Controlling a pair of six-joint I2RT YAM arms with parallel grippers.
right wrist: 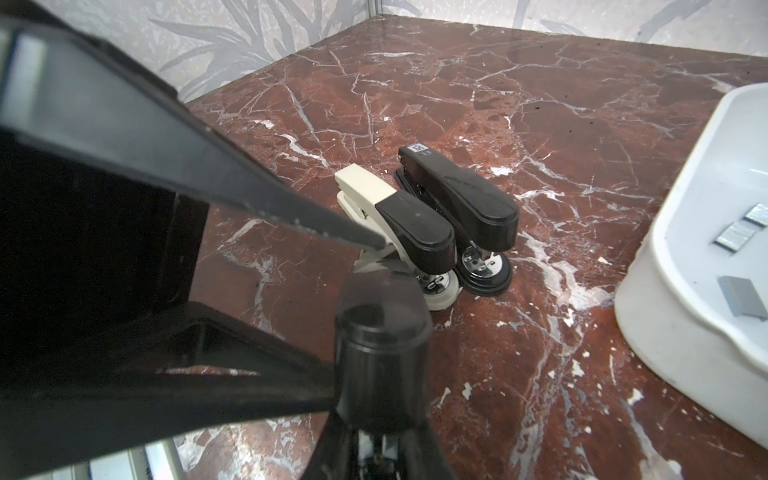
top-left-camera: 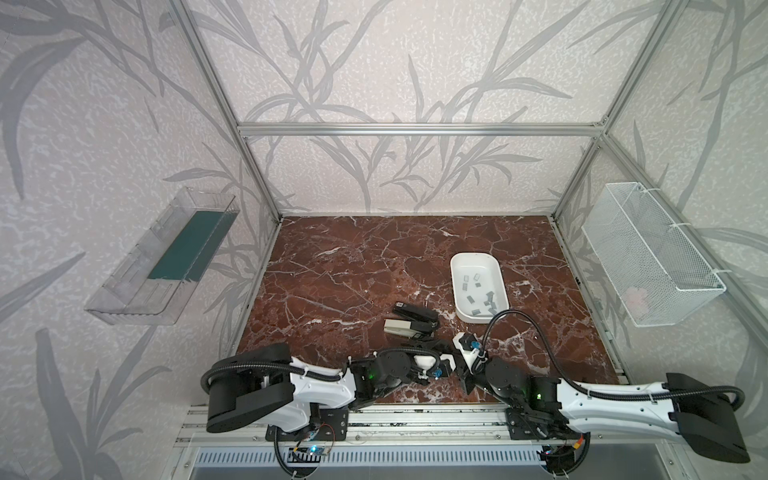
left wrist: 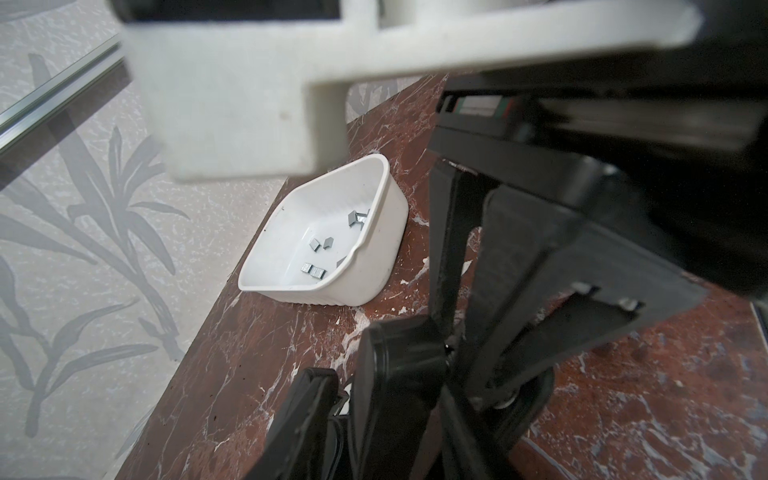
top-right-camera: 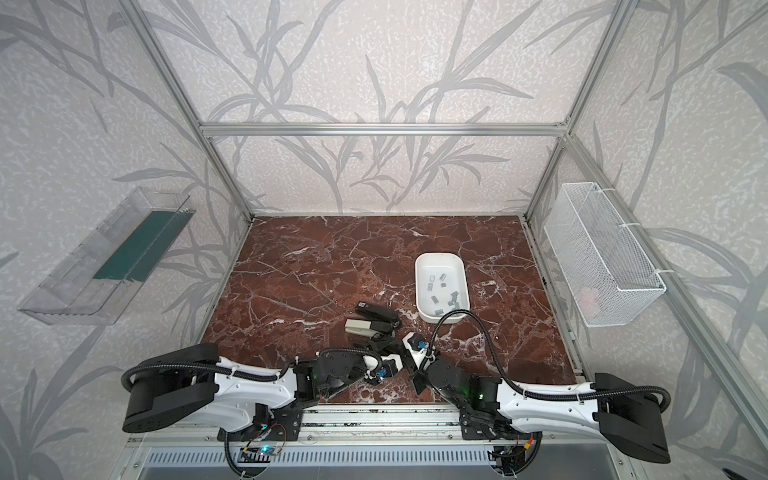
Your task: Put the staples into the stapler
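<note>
Two staplers lie side by side on the marble table, one black (top-left-camera: 415, 311) (right wrist: 457, 199) and one beige with a black handle (top-left-camera: 407, 328) (right wrist: 395, 216). Neither is held. The staples (top-left-camera: 471, 298) (left wrist: 313, 270) (right wrist: 734, 237) lie loose in a white tray (top-left-camera: 457, 266) (left wrist: 374, 257) to their right. Both grippers meet low at the front middle, just short of the staplers. My right gripper (right wrist: 382, 332) (left wrist: 415, 332) is shut on a third stapler, a black one with a rounded front part. My left gripper (left wrist: 365, 386) straddles that part. Its jaw gap is hidden.
The right arm's black cable (top-left-camera: 519, 316) loops over the tray's near corner. A clear bin with a green pad (top-left-camera: 166, 266) hangs on the left wall. A white wire basket (top-left-camera: 652, 257) hangs on the right wall. Aluminium frame posts edge the table.
</note>
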